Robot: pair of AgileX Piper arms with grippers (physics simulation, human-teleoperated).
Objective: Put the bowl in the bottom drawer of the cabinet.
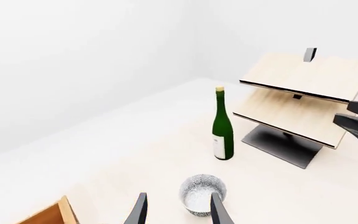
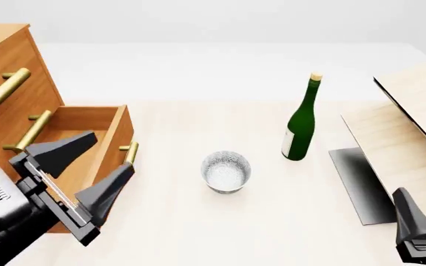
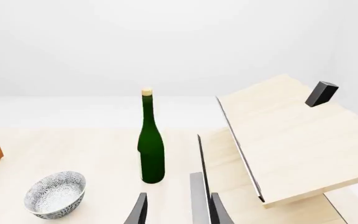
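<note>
Sitting upright on the table (image 2: 198, 233), the bowl (image 2: 226, 171) is just left of the green bottle (image 2: 300, 123), apart from it, w/ nothing gripping it. Further left of the bottle, the cabinet (image 2: 6, 66) has its bottom drawer (image 2: 98, 138) pulled out. Left gripper (image 2: 87, 169) hangs wide open in front of that drawer. Right gripper (image 3: 175, 210) looks wide open, approx., near the 2 pale boards (image 2: 409, 138) right of the bottle.
</note>
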